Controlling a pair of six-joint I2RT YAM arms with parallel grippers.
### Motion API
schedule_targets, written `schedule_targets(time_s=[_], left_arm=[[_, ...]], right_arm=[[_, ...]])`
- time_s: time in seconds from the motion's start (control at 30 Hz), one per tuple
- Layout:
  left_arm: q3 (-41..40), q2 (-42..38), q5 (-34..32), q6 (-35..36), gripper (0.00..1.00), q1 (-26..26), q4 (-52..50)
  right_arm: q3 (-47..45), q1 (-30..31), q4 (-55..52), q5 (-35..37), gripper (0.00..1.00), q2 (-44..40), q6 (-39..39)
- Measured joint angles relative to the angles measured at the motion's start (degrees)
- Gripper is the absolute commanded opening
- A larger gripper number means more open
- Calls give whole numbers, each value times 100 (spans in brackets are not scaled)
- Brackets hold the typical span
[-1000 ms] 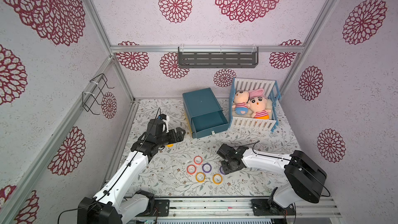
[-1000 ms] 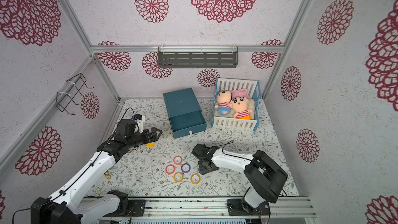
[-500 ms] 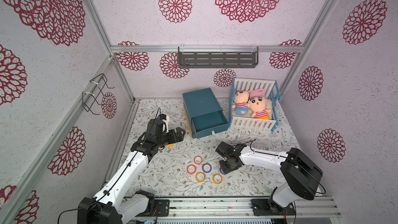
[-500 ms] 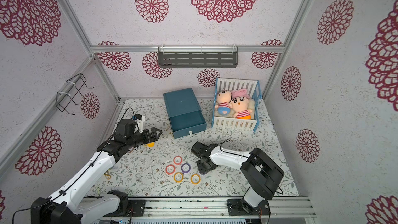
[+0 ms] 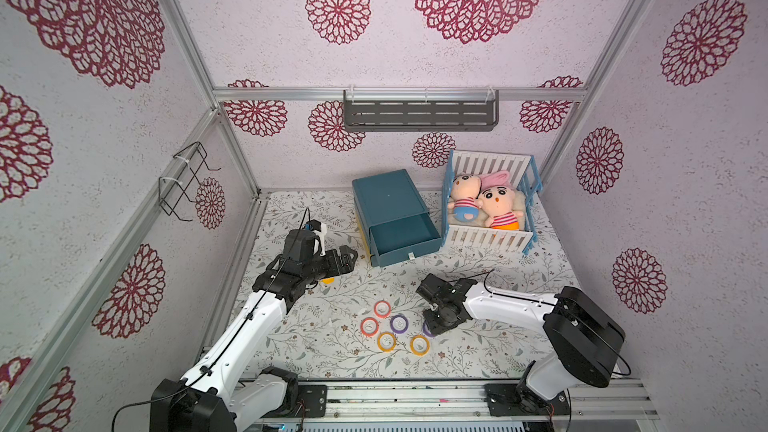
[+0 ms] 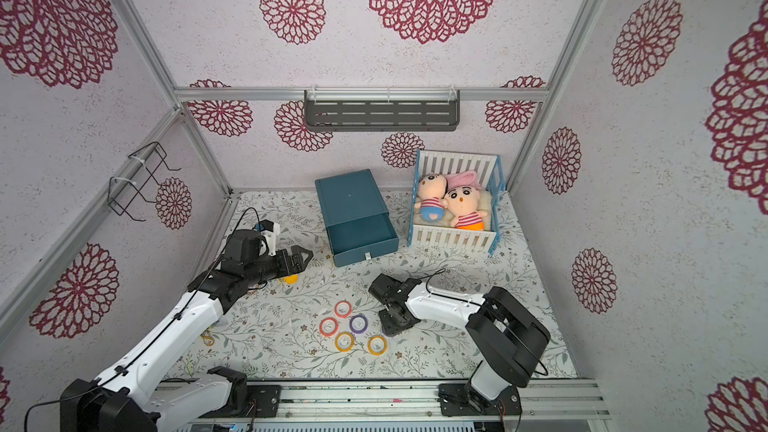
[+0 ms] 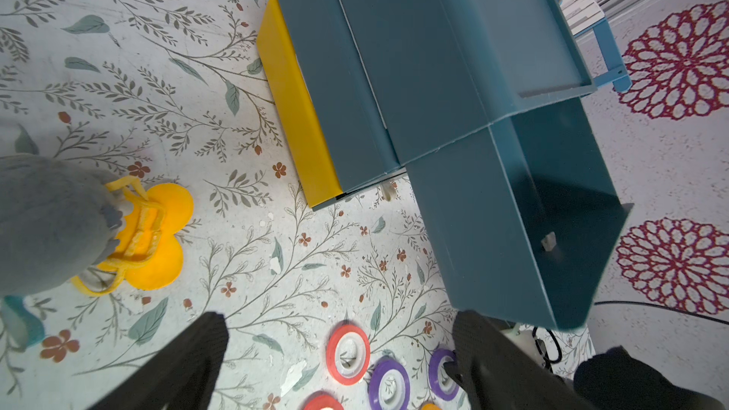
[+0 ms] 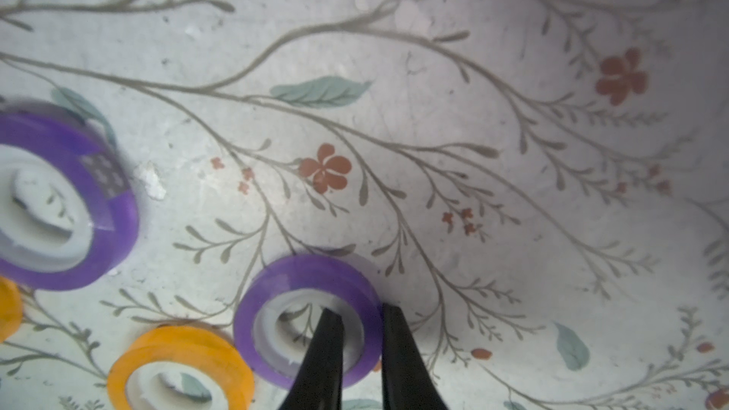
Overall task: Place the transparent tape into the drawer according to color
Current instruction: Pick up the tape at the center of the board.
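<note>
Purple tape ring [image 8: 303, 270] is the one in play: it lies flat on the floral desk [image 5: 490, 351], and the right jaws are pinched onto its wall, one finger down the hole, the other outside. Just beside it sit the second purple ring [image 5: 399, 316], two red-orange rings [image 5: 382, 302] [image 5: 369, 320] and two yellow rings [image 5: 387, 334] [image 5: 419, 338] (all five flat, clustered together). Farther back, the teal drawer [image 5: 405, 253] stands pulled open. The left jaws hang spread wide, gripping nothing, above the desk near the drawer's front corner.
</note>
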Motion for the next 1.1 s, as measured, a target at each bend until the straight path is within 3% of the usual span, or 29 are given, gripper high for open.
schedule_targets(time_s=[0.6,1.1], left_arm=[[0,35,15,0,97,0,0],[0,107,92,-7,97,0,2]], right_arm=[[24,-151,-509,103,0,-254,2],[1217,-260,-1484,205,0,-885,2]])
